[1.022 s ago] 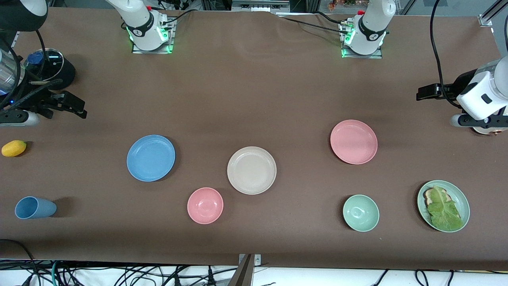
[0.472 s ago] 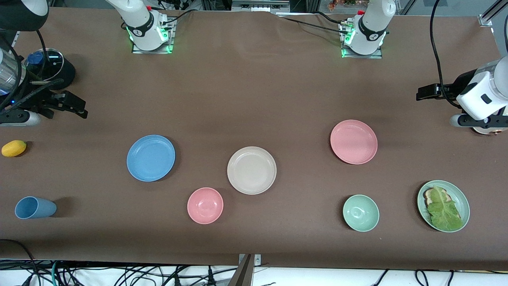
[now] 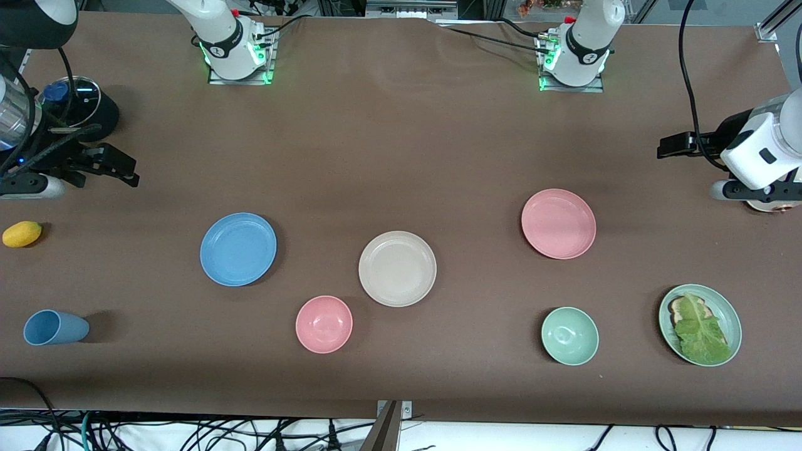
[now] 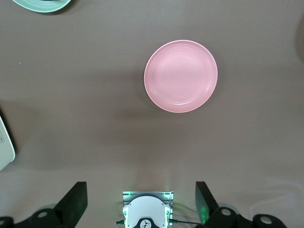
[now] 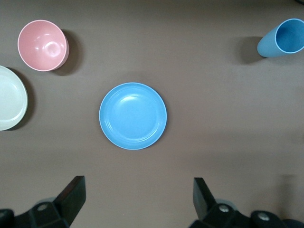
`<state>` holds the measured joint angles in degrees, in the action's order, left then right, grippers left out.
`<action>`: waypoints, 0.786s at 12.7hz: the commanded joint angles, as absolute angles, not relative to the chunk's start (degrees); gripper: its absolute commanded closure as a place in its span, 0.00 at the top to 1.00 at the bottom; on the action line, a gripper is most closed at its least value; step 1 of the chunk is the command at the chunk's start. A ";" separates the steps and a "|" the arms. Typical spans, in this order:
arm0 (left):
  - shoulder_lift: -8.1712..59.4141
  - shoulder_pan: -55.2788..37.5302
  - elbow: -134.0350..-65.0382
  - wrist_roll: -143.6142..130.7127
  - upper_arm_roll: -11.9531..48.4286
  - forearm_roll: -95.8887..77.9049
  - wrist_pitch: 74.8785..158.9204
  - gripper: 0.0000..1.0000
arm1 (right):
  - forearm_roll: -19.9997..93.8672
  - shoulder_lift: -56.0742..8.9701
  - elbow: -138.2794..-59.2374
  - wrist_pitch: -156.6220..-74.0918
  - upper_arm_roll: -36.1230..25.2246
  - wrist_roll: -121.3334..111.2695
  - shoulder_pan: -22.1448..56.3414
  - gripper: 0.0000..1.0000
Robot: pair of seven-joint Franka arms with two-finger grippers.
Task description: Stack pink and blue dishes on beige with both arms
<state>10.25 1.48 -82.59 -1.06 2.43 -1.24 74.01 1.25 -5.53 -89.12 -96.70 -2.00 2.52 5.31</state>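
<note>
three flat plates on the brown table, none stacked: beige plate mid-table, blue plate toward the right arm's end, pink plate toward the left arm's end and a little farther from the front camera. each apart from the others, rims touching nothing, bare cloth all round. nearest crowding: pink bowl close beside the beige plate's rim on the camera side, not touching; pale green bowl nearer the camera than the pink plate, well apart. green plate with lettuce and toast out toward the left arm's end; blue cup standing upright and a yellow fruit near the table's edge at the right arm's end. wide open stretch of table between the arm bases and the plates. left gripper high over bare table between its own base and the pink plate, jaws spread wide, holding nothing. right gripper high over bare table short of the blue plate, jaws likewise wide apart and empty.
</note>
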 commanded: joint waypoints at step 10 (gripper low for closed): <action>14.67 1.76 -82.18 -1.49 2.20 -2.90 78.81 1.00 | 1.41 -5.54 -88.33 -96.42 -1.85 3.34 5.45 1.00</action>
